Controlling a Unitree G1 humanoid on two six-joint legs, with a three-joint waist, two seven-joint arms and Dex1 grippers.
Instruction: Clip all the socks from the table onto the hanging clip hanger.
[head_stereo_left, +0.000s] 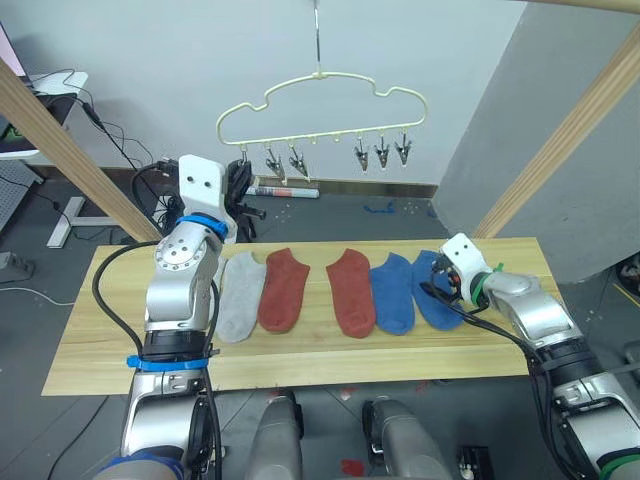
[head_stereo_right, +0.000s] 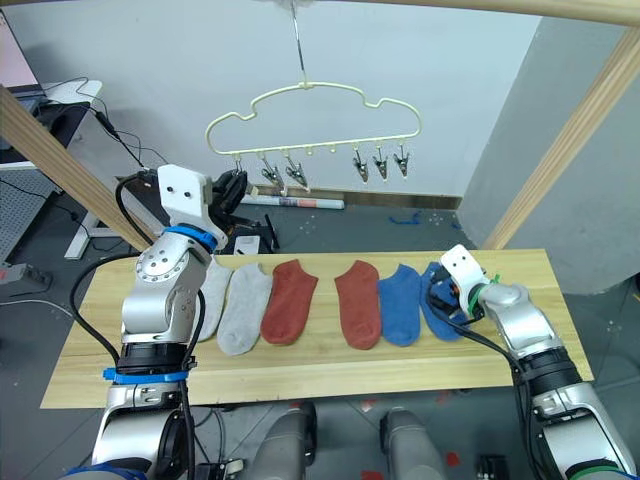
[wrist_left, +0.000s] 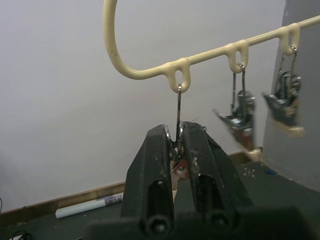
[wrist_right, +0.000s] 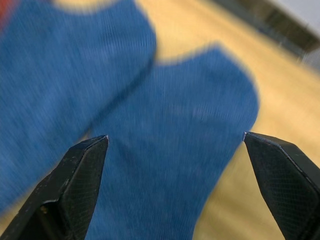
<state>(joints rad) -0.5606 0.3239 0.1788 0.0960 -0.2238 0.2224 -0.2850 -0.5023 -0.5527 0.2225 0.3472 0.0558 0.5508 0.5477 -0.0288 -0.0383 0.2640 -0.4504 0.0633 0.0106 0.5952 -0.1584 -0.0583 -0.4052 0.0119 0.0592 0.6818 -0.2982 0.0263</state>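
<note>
The pale-yellow clip hanger (head_stereo_left: 320, 105) hangs above the far side of the table (head_stereo_left: 300, 365), with several metal clips along its bottom bar. My left gripper (head_stereo_left: 240, 180) is raised to the leftmost clip (wrist_left: 178, 107), and its fingers (wrist_left: 152, 160) are shut on it. The socks lie in a row on the table: a light grey one (head_stereo_left: 240, 295), a second grey one (head_stereo_right: 213, 295) partly hidden behind my left arm, two rust red (head_stereo_left: 285, 290) (head_stereo_left: 352, 292) and two blue (head_stereo_left: 393, 292) (head_stereo_left: 437, 300). My right gripper (wrist_right: 175, 136) hovers open just over the rightmost blue sock (wrist_right: 170, 165).
Slanted wooden poles of the frame stand at the left (head_stereo_left: 60, 140) and right (head_stereo_left: 570, 140). A white roll (head_stereo_left: 283, 191) lies on the floor behind the table. Cables and a desk (head_stereo_left: 40, 100) are at the far left.
</note>
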